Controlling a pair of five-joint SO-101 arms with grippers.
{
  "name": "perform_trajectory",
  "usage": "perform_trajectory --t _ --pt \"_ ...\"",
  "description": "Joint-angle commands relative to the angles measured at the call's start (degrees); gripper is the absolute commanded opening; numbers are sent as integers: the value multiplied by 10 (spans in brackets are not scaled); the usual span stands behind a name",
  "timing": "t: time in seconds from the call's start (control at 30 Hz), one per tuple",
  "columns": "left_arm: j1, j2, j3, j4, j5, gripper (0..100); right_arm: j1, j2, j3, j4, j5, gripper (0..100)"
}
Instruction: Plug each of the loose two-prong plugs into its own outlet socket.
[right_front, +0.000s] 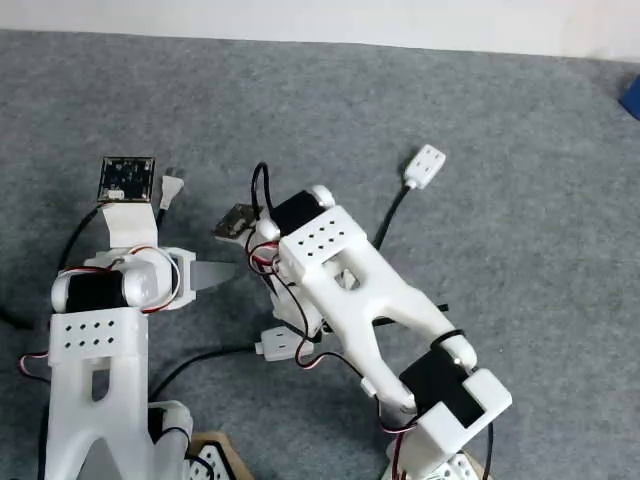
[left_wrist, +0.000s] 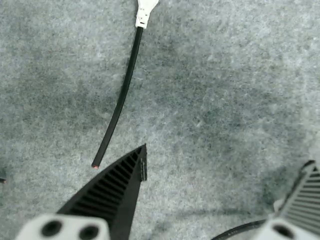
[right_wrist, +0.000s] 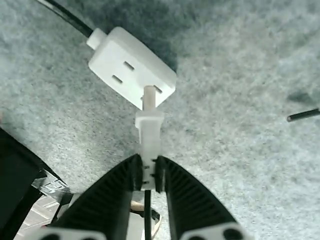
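Your left arm (right_front: 95, 340) stands at lower left of the high view. Your right arm (right_front: 370, 300) slants from lower right to centre over a white outlet socket (right_front: 283, 346). A second socket (right_front: 425, 166) lies upper right and a loose plug (right_front: 170, 187) upper left.

In the left wrist view, your left gripper (left_wrist: 225, 157) is spread wide over grey carpet (left_wrist: 225, 75), with the loose plug at the top edge on its black cable (left_wrist: 122, 90).

In the right wrist view, your right gripper (right_wrist: 148, 172) clamps a white two-prong plug (right_wrist: 149, 140) at centre, its tip meeting the outlet socket.

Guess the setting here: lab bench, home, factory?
Probably a hobby or lab robot test bench: grey felt-like mat, white left arm and right arm, plus an outlet socket and plug as props.
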Motion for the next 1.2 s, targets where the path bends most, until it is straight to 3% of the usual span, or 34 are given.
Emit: perform_trajectory --t 0.0,0.1,0.33,0.77,1.17 --pt "42 -4 -46 -10 35 443 -14 -37 -5 -38 -23 8" --pt "36 -3 -61 -9 36 443 -27 -79 34 -99 -41 8" --pt "41 -1 -60 -11 34 447 -60 -207 288 -365 -48 8" --pt "160 0 -18 -14 5 447 -61 -313 320 -323 -47 8" --pt "164 0 38 -31 6 447 -51 -335 151 -195 -47 8"
